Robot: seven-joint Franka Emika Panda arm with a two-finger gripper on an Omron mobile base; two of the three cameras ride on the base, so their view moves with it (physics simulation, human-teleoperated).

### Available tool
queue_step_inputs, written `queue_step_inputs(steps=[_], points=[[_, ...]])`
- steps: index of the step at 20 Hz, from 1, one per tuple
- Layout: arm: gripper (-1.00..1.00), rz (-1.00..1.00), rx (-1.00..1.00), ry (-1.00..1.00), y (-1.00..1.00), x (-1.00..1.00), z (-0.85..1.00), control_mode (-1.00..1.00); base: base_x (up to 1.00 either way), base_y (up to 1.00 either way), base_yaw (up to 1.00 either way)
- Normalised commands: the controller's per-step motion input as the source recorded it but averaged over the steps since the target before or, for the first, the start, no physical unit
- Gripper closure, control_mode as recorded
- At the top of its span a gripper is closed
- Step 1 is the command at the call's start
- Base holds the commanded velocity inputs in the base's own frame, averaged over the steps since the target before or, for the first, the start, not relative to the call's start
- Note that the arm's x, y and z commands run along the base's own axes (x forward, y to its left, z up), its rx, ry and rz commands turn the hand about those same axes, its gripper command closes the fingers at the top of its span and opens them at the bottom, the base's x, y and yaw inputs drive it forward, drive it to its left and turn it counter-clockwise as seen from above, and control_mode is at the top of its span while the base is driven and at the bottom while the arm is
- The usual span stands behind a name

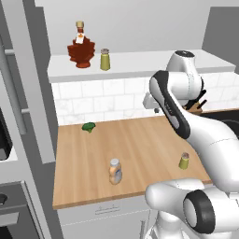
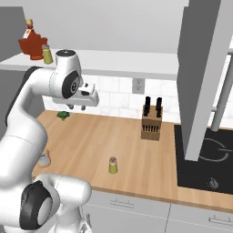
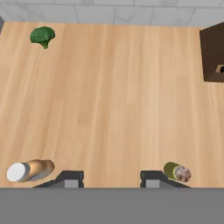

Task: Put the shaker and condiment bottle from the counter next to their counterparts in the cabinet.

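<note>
Left base view gives us the light-brown plank counter (image 1: 140, 135), where our orange-tan condiment bottle with whitish cap (image 1: 115, 171) stands near the front edge, well apart from the small olive-yellow shaker with grey cap (image 1: 184, 161); our gripper (image 3: 111, 177) hangs above, open and holding nothing

Light is even and fairly bright, flat and diffuse with no clear source. The counter (image 1: 140, 140) carries almost no cast shadows; things on it seem to sit without dark edges. No glare shows on the white arm, only soft grey shading. Edges look slightly soft and pixelated, perhaps from low resolution. No edge distortion is apparent.
</note>
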Motion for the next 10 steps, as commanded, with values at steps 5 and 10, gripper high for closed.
queue_step_inputs(steps=[5, 10], points=[[-1.0, 0.02, -0.01, 0.0, 0.0, 0.0, -0.09, -1.0, 0.0, 0.0, 0.0], [-1.0, 0.11, 0.0, -0.09, -0.01, -0.01, -0.14, -1.0, 0.0, 0.0, 0.0]])
